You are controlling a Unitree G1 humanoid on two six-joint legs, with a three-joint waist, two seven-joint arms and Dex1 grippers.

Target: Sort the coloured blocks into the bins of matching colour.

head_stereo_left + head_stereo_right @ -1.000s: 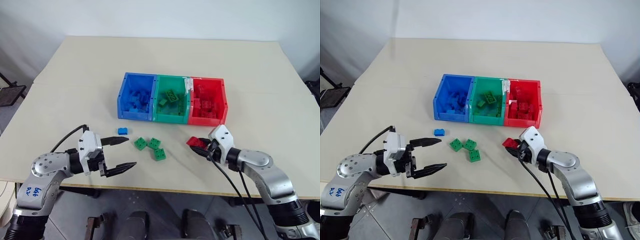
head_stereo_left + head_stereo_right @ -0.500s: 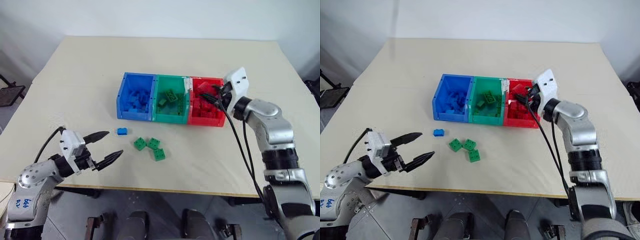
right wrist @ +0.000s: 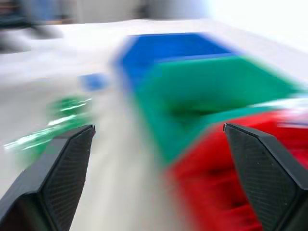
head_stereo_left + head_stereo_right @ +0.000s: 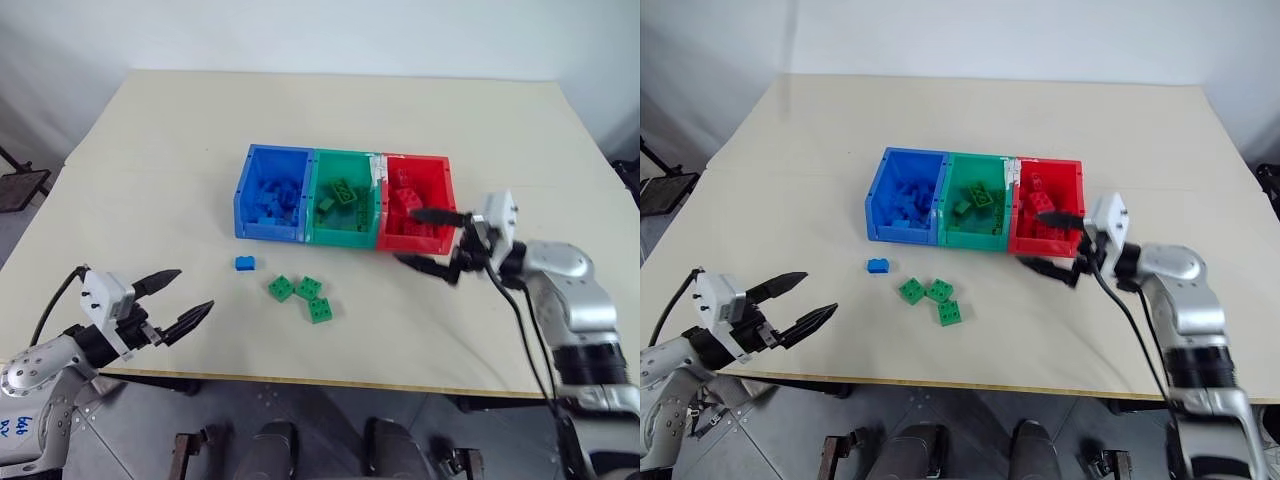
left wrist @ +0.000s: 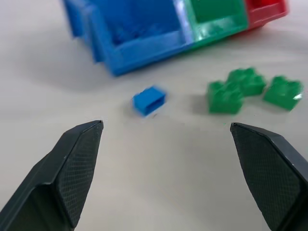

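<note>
The three joined bins stand mid-table: blue bin (image 4: 268,228), green bin (image 4: 342,235), red bin (image 4: 416,159), each holding several blocks of its own colour. A small blue block (image 4: 244,263) lies loose in front of the blue bin. Three green blocks (image 4: 308,288) cluster just right of it. My right gripper (image 4: 410,238) is open and empty at the red bin's front right corner, pointing left. My left gripper (image 4: 175,298) is open and empty near the table's front left edge, pointing at the blue block (image 5: 149,100) and green blocks (image 5: 225,96).
The table's front edge (image 4: 330,382) runs just below the left gripper. Bare tabletop (image 4: 330,110) lies behind the bins and on both sides of them. A dark object (image 4: 18,188) stands off the table at far left.
The right gripper carried a red block from the table up to the red bin, opened, and now sits empty at the bin's front. The left gripper drew back to the left.
</note>
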